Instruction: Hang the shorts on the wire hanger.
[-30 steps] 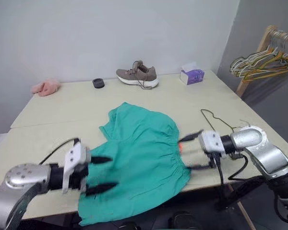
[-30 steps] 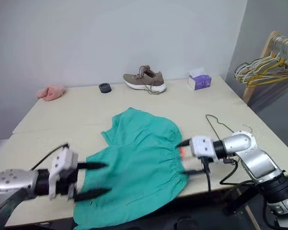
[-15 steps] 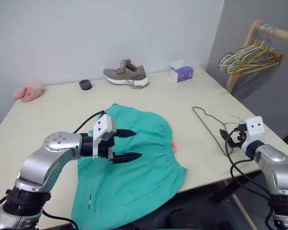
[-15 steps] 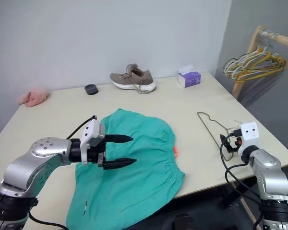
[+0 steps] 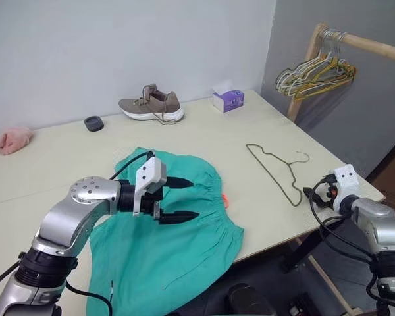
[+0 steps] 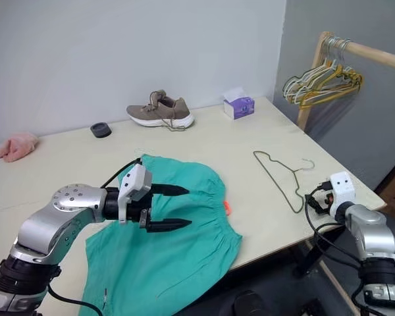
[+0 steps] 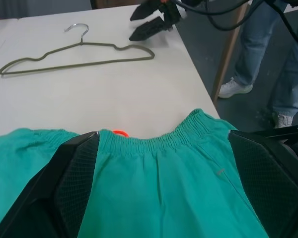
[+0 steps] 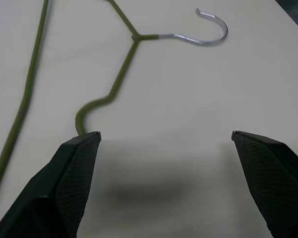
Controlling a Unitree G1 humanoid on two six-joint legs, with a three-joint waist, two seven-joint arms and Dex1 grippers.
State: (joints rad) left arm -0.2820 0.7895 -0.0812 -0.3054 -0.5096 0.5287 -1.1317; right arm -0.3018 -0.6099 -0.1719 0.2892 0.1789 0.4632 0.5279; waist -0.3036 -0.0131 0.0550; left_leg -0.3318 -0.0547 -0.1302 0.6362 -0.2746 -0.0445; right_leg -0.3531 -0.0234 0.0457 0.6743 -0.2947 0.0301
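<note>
Two grippers over one beige table [image 5: 204, 135], both spread wide, nothing held. Left gripper [image 5: 179, 199] hangs above the shorts [image 5: 164, 250], fingers apart, pointing right toward the waistband; the tips do not touch the cloth. Right gripper [image 7: 150, 20] sits at the table's near right edge, fingers released, aimed at the near end of the hanger [image 5: 274, 170], apart from it. In the right wrist view the wire's bend lies just past one fingertip [image 8: 79, 163], not between the tips.

Shorts lie flat, teal, near-left of table centre, lower part draped over the near edge. Gathered waistband faces right, small orange tag [image 5: 225, 199] at its edge.

Hanger lies flat on the right part of the table, well apart from the shorts, olive wire with bare metal hook [image 8: 208, 29] toward the right edge.

Far side: brown shoe [image 5: 151, 107], black round thing [image 5: 93, 123] left of it, purple tissue box [image 5: 227, 99] with a white tissue sticking out of the top. Pink cloth [image 5: 8, 141] far left.

Wooden rack [image 5: 329, 46] at right beyond the table, bunch of white and yellow hangers [image 5: 315, 70] on its bar. A person's legs in jeans [image 7: 268, 54] stand by the table, seen from the left wrist.
</note>
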